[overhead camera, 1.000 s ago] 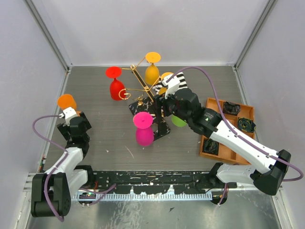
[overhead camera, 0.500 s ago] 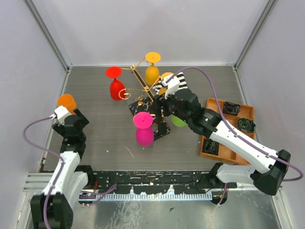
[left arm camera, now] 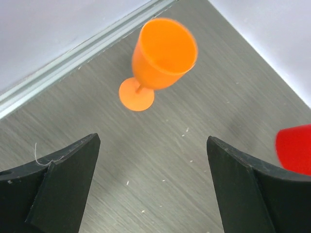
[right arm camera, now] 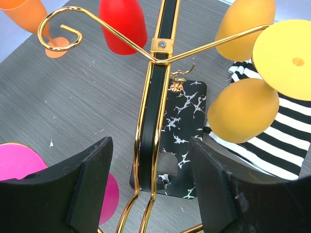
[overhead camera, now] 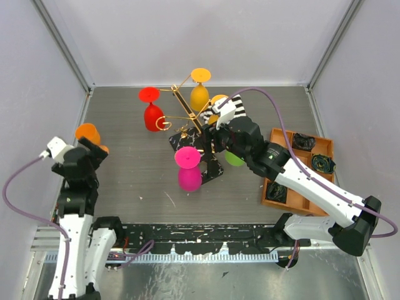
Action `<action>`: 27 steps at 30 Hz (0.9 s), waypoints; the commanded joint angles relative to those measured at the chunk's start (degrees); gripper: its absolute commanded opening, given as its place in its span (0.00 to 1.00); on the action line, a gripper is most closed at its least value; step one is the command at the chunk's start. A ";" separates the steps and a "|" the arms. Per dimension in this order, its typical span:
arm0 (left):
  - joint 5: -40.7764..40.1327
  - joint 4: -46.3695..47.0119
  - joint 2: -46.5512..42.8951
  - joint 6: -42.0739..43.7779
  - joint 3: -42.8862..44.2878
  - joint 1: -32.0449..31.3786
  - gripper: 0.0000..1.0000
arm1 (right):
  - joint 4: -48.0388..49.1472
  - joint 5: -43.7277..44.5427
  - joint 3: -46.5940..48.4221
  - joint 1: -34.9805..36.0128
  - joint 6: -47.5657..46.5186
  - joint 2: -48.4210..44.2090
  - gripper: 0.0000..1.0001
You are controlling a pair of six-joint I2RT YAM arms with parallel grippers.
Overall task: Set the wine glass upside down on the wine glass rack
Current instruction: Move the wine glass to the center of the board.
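Presently: left fingers (left arm camera: 63, 179) wide apart, orange glass (left arm camera: 163, 56) at 12 o'clock.
Glass upright on desk (left arm camera: 160, 165); right fingers (right arm camera: 73, 194) apart, astride rack (right arm camera: 154, 97) post, gripping nothing.

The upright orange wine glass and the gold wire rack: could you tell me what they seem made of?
Upright orange wine glass: probably matte plastic, opaque, no glints. Gold wire rack: likely polished metal, bright highlights along its curled arms.

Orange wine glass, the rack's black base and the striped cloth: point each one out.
orange wine glass (left arm camera: 158, 77), left wrist view, bowl's outer wall.
rack's black base (right arm camera: 187, 126), right wrist view, veined top face.
striped cloth (right arm camera: 282, 141), right wrist view, its stripes.
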 commanded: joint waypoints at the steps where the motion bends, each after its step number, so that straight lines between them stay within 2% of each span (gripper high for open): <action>1: 3.39 -9.19 10.80 1.36 14.25 0.11 0.98 | -4.89 -0.29 -2.19 -0.26 2.07 -1.53 0.70; 6: -0.33 -10.41 19.51 4.43 22.77 0.11 0.98 | -4.85 -0.76 -2.49 -0.24 2.69 -2.80 0.70; 15: -7.03 0.21 28.23 10.55 23.24 0.75 0.98 | -5.57 -1.05 -2.90 -0.24 2.72 -4.89 0.70; 19: -4.73 2.51 32.14 10.87 24.21 3.60 0.98 | -5.64 -1.36 -3.07 -0.24 2.76 -5.35 0.70; 27: 7.07 6.75 37.76 9.31 25.31 10.75 0.98 | -5.63 -1.28 -3.39 -0.27 2.72 -5.42 0.70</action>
